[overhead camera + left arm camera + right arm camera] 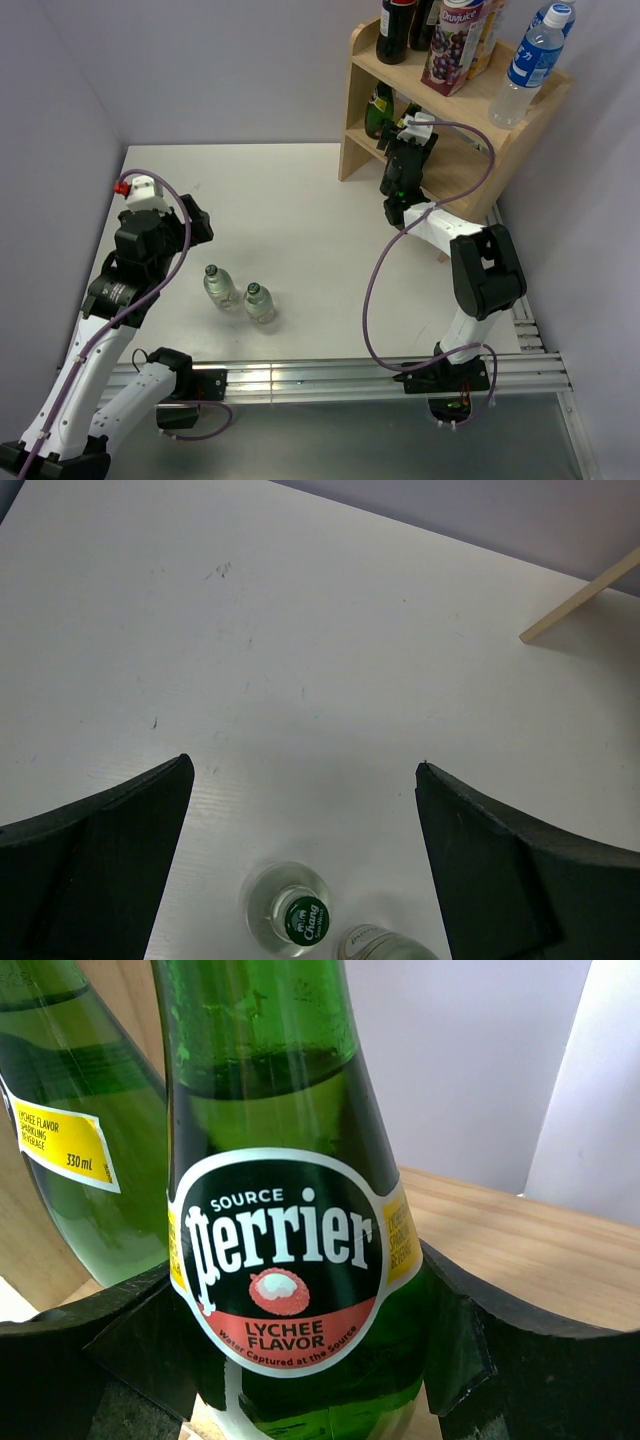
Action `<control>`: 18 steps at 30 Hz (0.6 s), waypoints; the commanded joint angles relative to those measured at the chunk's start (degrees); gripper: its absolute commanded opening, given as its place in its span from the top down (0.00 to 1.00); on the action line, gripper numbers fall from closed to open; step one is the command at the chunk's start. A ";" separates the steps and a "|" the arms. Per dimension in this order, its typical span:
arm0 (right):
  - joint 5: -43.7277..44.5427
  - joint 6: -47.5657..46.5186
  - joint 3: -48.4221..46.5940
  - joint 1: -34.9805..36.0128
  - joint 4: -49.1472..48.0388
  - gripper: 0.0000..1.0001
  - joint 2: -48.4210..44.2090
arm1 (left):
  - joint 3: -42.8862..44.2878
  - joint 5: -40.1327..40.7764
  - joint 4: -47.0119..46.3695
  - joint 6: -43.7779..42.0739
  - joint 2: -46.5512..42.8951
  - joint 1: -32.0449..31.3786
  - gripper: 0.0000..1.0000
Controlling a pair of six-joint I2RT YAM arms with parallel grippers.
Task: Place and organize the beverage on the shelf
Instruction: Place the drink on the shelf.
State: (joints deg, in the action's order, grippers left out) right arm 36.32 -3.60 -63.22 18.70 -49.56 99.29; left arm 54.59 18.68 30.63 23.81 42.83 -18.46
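My right gripper (410, 140) reaches into the lower tier of the wooden shelf (358, 92) and is shut on a green Perrier bottle (270, 1160). Its jaws (300, 1300) press the bottle's lower body from both sides. Another green bottle (60, 1140) stands just left of it (378, 108). The top tier carries two dark cola bottles (397, 30), juice cartons (452, 45) and a blue-labelled water bottle (528, 65). Two small clear bottles (217, 285) (259, 302) stand on the table. My left gripper (185, 225) hangs open above them; the green-capped one (295, 912) shows low between its fingers.
Purple walls close in the white table (290, 210) on the left, back and right. A metal rail (330, 378) runs along the near edge by the arm bases. A wooden edge of the shelf (585, 595) shows at the far right of the left wrist view.
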 commanded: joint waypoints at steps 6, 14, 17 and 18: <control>1.92 1.75 1.70 -1.91 4.47 0.21 3.11 | -0.01 -1.45 -2.59 -0.87 -0.99 0.26 0.01; 1.48 2.10 1.87 -2.09 5.71 0.16 3.90 | -0.10 -2.24 -2.68 -0.96 -0.99 0.26 0.01; 1.22 2.36 2.66 -2.18 5.09 0.23 3.29 | -0.10 -2.33 -2.68 -0.96 -0.99 0.26 0.01; 1.04 2.28 3.45 -2.18 4.48 0.25 2.94 | -0.01 -2.33 -2.77 -1.05 -0.82 0.26 0.00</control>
State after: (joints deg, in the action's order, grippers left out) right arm 35.79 -1.89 -62.19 17.85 -46.50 102.17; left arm 54.54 17.54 30.61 23.42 42.48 -18.46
